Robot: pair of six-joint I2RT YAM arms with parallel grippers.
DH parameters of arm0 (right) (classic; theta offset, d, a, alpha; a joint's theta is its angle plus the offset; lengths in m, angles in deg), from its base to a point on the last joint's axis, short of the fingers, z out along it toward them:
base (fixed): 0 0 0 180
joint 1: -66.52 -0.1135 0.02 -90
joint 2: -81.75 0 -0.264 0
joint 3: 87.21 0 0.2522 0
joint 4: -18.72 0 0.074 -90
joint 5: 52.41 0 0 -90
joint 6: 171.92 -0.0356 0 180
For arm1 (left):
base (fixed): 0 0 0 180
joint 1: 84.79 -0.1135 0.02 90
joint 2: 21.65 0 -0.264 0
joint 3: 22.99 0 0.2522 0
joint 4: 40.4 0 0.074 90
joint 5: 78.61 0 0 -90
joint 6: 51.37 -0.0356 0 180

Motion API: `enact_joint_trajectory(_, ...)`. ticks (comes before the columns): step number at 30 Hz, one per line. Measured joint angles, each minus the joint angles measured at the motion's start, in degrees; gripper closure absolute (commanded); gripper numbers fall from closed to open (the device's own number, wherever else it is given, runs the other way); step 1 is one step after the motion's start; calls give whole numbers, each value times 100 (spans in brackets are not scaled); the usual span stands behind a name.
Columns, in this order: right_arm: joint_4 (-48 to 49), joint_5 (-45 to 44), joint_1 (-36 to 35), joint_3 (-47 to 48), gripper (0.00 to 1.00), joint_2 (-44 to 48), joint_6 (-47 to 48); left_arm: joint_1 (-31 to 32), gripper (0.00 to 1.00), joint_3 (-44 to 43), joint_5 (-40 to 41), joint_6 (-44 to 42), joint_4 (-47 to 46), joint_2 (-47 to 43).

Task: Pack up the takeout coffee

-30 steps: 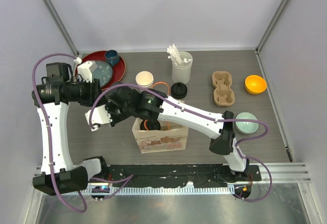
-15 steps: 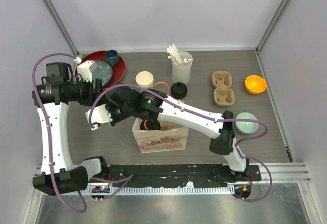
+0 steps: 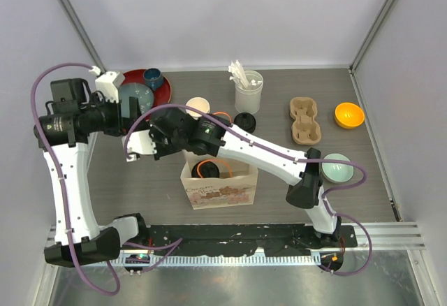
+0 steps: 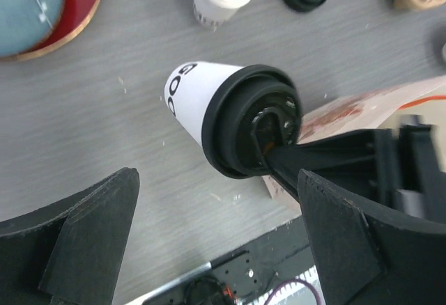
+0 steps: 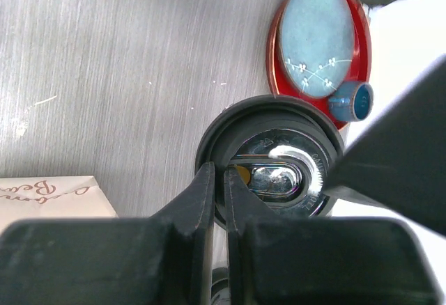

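Observation:
A takeout coffee cup [image 4: 189,95], white with a black lid [image 4: 245,129], hangs on its side above the table, left of the paper bag [image 3: 220,184]. My right gripper [image 5: 221,188] is shut on the rim of that lid [image 5: 279,153]; from above, this cup [image 3: 137,145] points left. My left gripper [image 4: 216,249] stands wide open just behind the cup, touching nothing; in the top view the left gripper [image 3: 124,114] sits over the red tray's edge. A second cup [image 3: 198,105] stands open and unlidded, with a loose black lid [image 3: 244,122] to its right.
The red tray [image 3: 162,95] at the back left holds a blue plate [image 3: 136,96] and a blue cup [image 3: 153,77]. A white holder of sticks [image 3: 248,93], a pulp carrier [image 3: 305,119], an orange bowl [image 3: 348,114] and a pale green bowl [image 3: 336,168] stand to the right.
My left gripper has opened, let go of the lidded cup and drawn back towards the tray. The right gripper has kept the cup by its lid and shifted it slightly backwards.

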Motion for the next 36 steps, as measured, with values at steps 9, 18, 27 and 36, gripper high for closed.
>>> enact_joint_trajectory(9,457,-11,162,146,99,105,-433,-28,2,-723,-505,459,-616,22)
enact_joint_trajectory(18,918,-94,525,138,99,343,-846,-31,1,-748,-772,531,-645,85)
enact_joint_trajectory(27,960,-531,1257,-254,99,815,-1296,-22,22,-1104,-1163,555,-656,37)
enact_joint_trajectory(36,293,-1329,1582,-481,99,1930,-1611,1364,15,-612,-804,612,-750,192)
